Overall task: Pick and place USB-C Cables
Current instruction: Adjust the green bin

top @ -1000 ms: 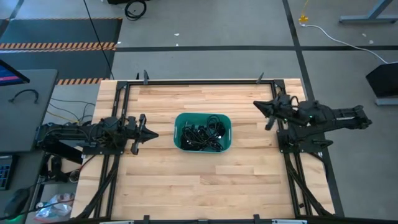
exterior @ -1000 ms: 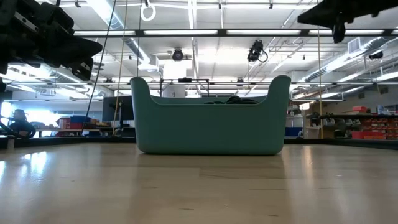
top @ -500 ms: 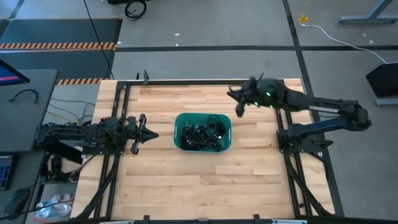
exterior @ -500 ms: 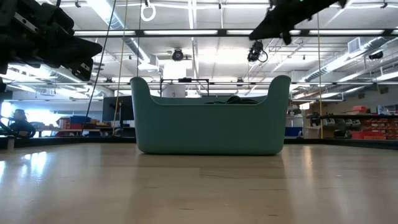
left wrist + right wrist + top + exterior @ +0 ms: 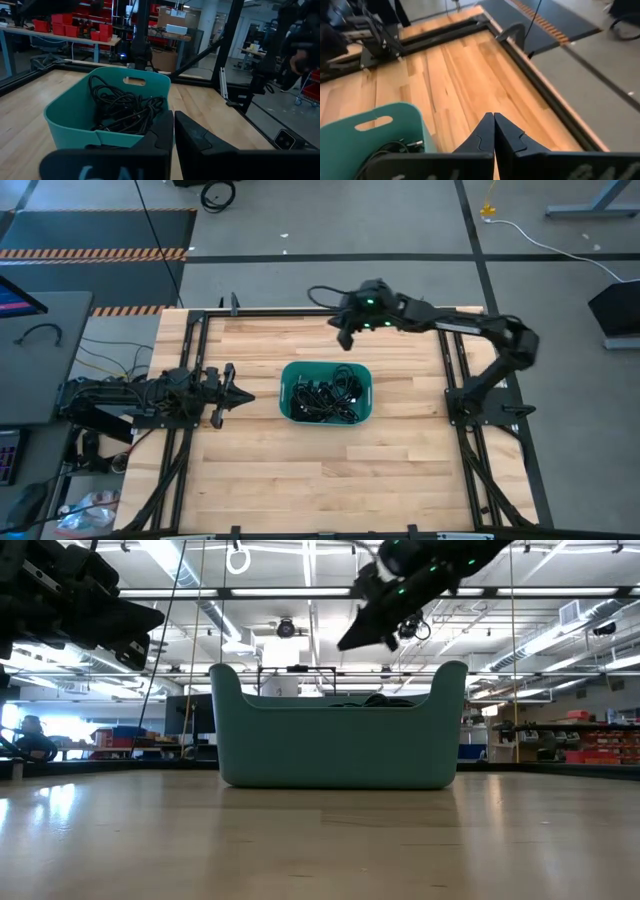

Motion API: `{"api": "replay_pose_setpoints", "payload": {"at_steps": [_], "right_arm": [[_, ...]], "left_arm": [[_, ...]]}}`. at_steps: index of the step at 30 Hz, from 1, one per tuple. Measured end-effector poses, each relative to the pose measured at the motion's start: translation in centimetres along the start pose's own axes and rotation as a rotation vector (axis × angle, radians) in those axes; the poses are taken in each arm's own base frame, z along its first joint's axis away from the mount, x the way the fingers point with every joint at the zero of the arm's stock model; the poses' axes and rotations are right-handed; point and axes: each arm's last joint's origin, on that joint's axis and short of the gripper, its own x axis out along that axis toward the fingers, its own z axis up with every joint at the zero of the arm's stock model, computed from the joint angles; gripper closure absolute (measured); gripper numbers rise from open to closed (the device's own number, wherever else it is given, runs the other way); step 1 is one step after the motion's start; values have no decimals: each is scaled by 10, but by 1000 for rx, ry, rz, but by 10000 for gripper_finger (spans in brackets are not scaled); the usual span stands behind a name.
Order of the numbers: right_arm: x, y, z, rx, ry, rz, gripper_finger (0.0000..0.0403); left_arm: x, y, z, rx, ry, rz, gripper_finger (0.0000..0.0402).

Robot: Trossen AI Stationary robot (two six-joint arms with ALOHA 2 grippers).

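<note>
The left gripper [image 5: 238,395] is held well above the wooden table [image 5: 260,480] at its left side, fingers pressed together on nothing, tips pointing toward the teal tub [image 5: 288,406] just beyond them. In its wrist view the two dark fingers [image 5: 162,131] meet in front of the tub's near wall.

The tub sits near the middle of the table, its long axis running left to right in the high view, a handle slot in each short end wall. The USB-C cables [image 5: 327,392] all lie inside it as one black tangle of loops and coils; the heap spreads along the tub's length, and single cords point every way, so no one direction can be told for any of them. From the low view only a dark hump [image 5: 375,699] of cable shows above the rim.

The right gripper [image 5: 343,332] is raised over the table's far edge, just beyond the tub's far wall, clenched and empty, its tips aimed down and to the left.
</note>
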Motion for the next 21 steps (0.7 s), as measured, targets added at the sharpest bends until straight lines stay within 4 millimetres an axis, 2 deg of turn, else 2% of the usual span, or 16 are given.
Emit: {"api": "replay_pose_setpoints", "payload": {"at_steps": [5,9,15,21], "right_arm": [[44,-6,-2,5,69,45,403],[70,-11,-10,12,114,53,403],[94,-15,-35,45,243,45,403],[103,-12,-53,56,353,50,403]], "left_arm": [[0,0,0,-1,0,0,381],[0,0,0,-1,0,0,381],[0,0,0,-1,0,0,381],[0,0,0,-1,0,-1,381]]}}
